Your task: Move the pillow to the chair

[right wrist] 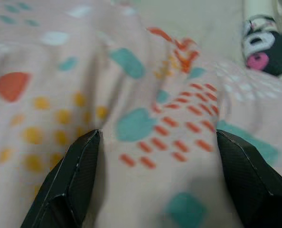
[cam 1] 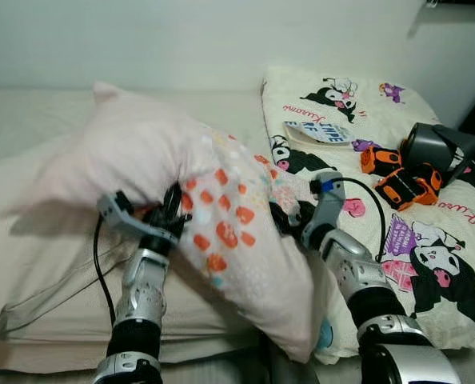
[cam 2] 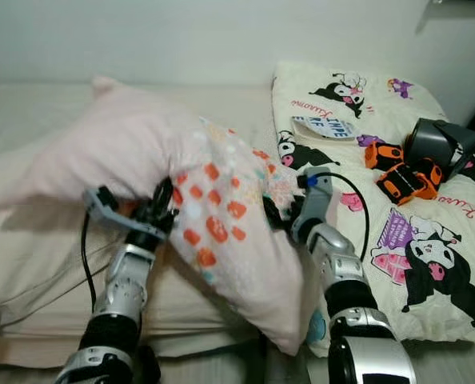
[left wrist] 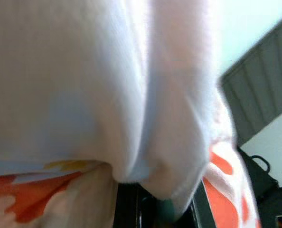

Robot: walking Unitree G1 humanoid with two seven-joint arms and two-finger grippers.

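A large pale pink pillow (cam 1: 165, 152) with orange and teal dots is lifted off the bed, its spotted end hanging toward me. My left gripper (cam 1: 170, 210) is under its left side, shut on a fold of the fabric; in the left wrist view the cloth (left wrist: 84, 85) bunches between the dark fingers (left wrist: 126, 206). My right gripper (cam 1: 284, 216) presses into the pillow's right side. In the right wrist view its fingers (right wrist: 72, 183) stand wide apart, open, with the dotted cover (right wrist: 150, 118) spread between them.
The bed's beige sheet (cam 1: 29, 240) lies below the pillow. To the right, a cartoon-print blanket (cam 1: 429, 264) carries orange-and-black toys (cam 1: 401, 180), a grey box (cam 1: 437, 144) and a small printed card (cam 1: 321, 132). A white wall (cam 1: 221, 32) runs behind the bed.
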